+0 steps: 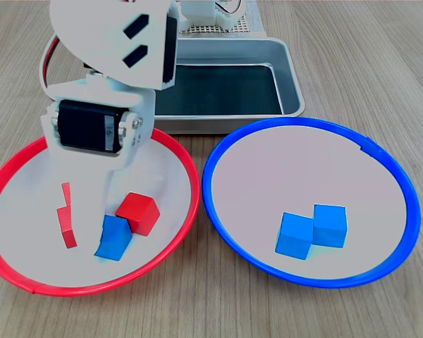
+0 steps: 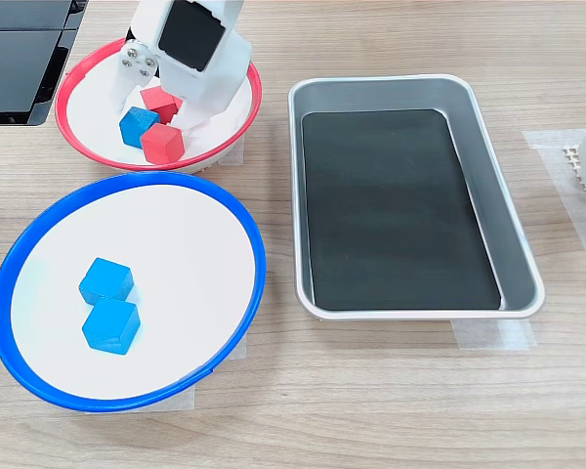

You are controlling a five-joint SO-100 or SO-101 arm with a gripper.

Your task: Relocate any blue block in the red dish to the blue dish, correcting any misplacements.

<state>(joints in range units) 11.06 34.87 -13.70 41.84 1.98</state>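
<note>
The red dish (image 1: 191,176) (image 2: 105,159) holds one blue block (image 1: 116,239) (image 2: 133,126) and three red cubes, one (image 1: 139,212) (image 2: 162,144) touching the blue block and two (image 1: 67,224) (image 2: 159,100) partly hidden behind a white finger. My gripper (image 1: 99,215) (image 2: 154,107) reaches down into this dish, open, with its white fingers low around the blue block and one of them covering the block's left edge in the first exterior view. The blue dish (image 1: 310,122) (image 2: 260,264) holds two more blue cubes (image 1: 295,235) (image 2: 110,325), side by side.
A rectangular metal tray (image 1: 290,77) (image 2: 513,239) with a dark inside lies behind the dishes in the first exterior view. The arm's base (image 1: 211,17) stands beyond it. A black object (image 2: 20,59) sits at the second exterior view's upper left.
</note>
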